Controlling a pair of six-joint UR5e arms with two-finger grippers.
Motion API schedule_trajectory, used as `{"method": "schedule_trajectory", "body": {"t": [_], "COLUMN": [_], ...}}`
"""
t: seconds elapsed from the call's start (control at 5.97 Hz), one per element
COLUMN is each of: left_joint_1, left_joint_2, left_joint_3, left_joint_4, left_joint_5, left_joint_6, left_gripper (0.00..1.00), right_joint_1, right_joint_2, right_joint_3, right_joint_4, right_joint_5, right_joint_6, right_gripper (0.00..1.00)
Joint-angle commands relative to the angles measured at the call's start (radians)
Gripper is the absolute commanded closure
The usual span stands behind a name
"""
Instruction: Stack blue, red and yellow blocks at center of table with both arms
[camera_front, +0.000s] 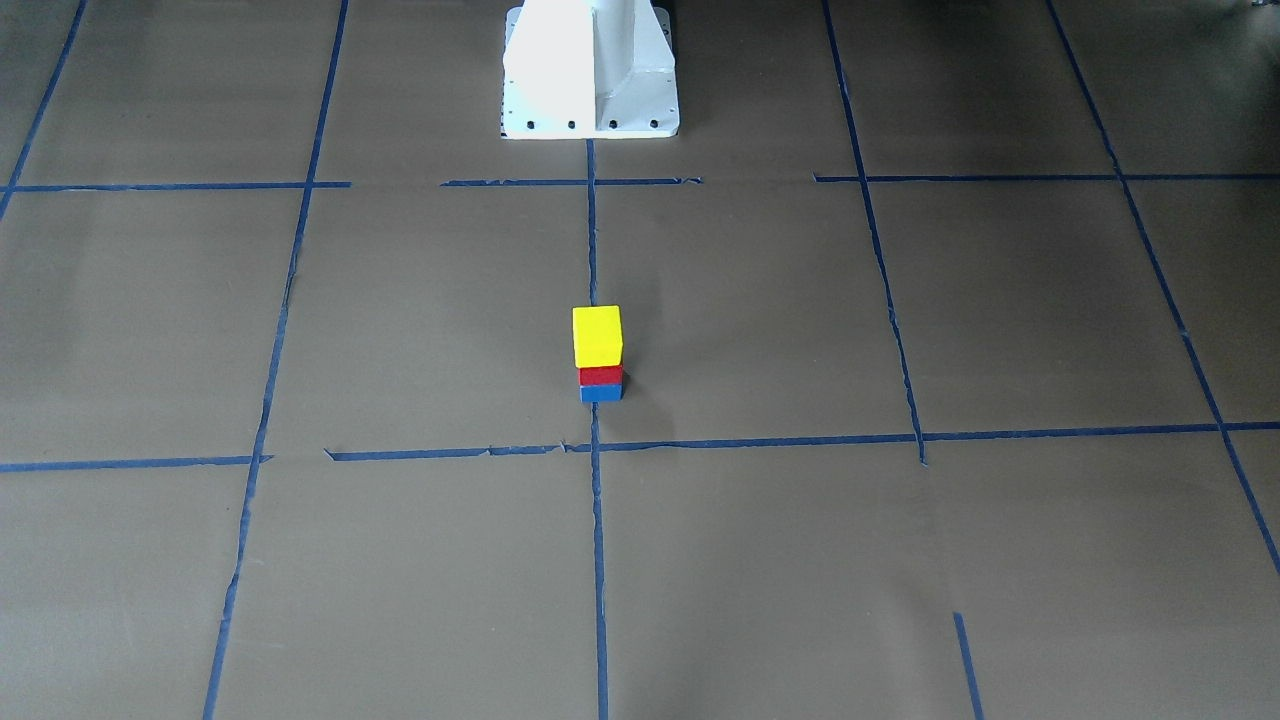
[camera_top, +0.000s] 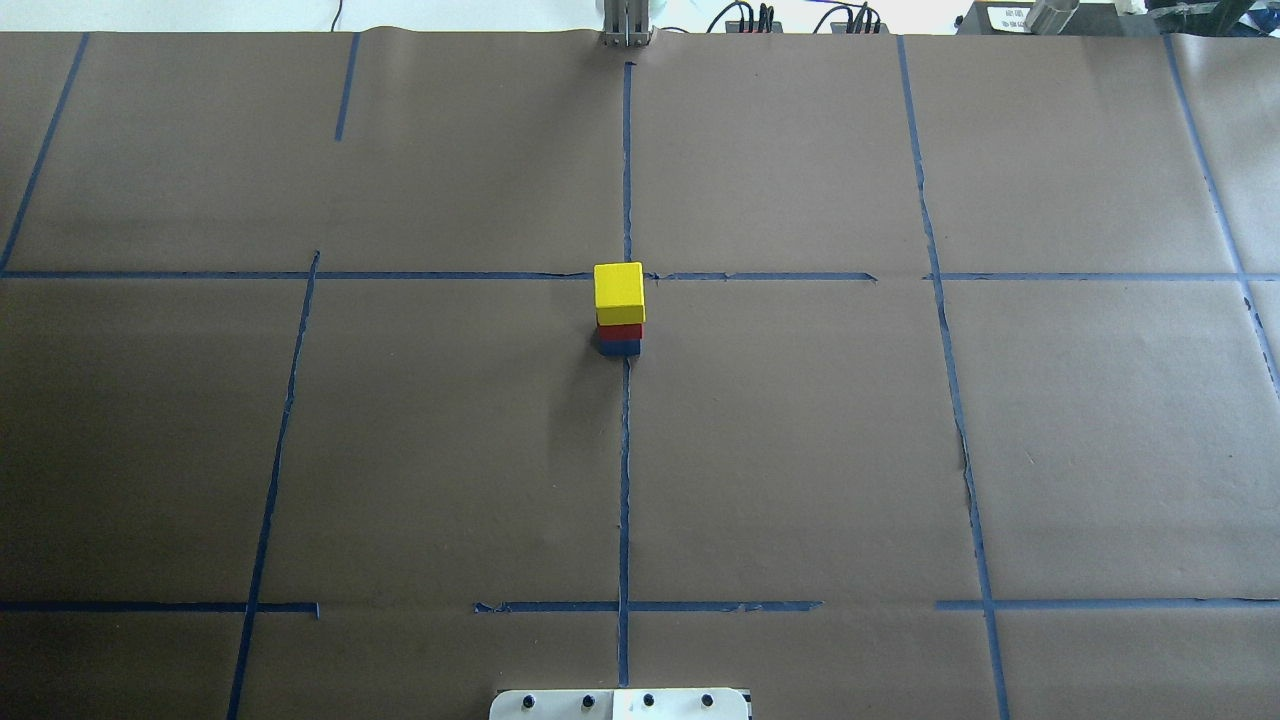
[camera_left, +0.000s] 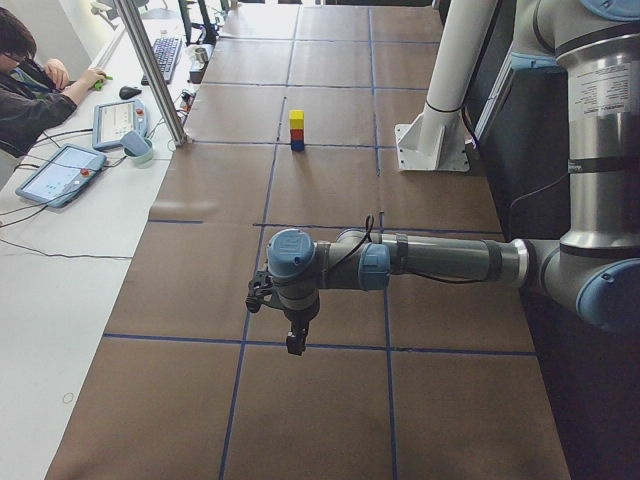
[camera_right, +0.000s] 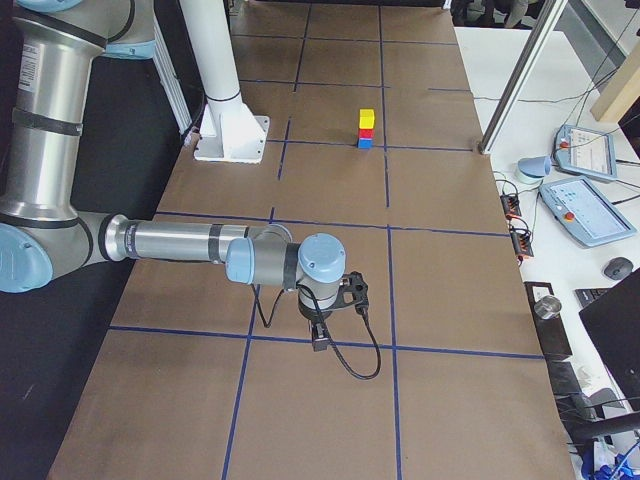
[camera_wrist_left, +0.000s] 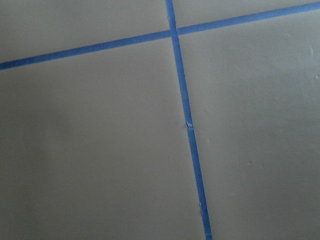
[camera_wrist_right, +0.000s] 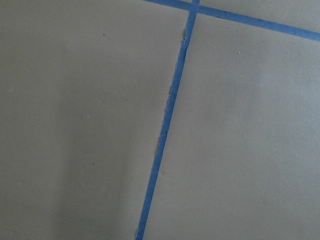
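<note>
Left gripper (camera_left: 296, 343) and right gripper (camera_right: 320, 340) are held well apart from the blue block (camera_front: 601, 393); both are empty, but whether they are open or closed cannot be told. Red block (camera_front: 601, 375) and yellow block (camera_front: 597, 335) are stacked upon it, with open table (camera_front: 900, 560) around.

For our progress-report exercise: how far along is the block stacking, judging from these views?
Done: yellow block on red block on blue block, at the middle tape line. In hand: nothing; left gripper and right gripper hang far from them. Left: apparently nothing.
</note>
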Motion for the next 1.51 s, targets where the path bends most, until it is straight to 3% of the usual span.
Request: {"method": "schedule_trajectory", "body": {"t": [0.0, 1.34], "left_joint_1": [0.005, 0.005], "left_joint_2": [-0.007, -0.009], "left_joint_3": [-0.003, -0.005], "left_joint_4": [-0.008, -0.016], "left_joint_5": [0.005, -0.004], "left_joint_6": [0.002, 0.002], "left_gripper": [0.0, 0.0], "right_joint_1": [0.001, 0.0], "right_joint_2": [0.0, 0.001], "right_joint_3": [-0.001, -0.001], "right_joint_4": [0.001, 0.001], "right_joint_5": [-0.002, -0.002], "right_joint_6": [-0.003, 0.029], "right_gripper": [0.0, 0.0]}}
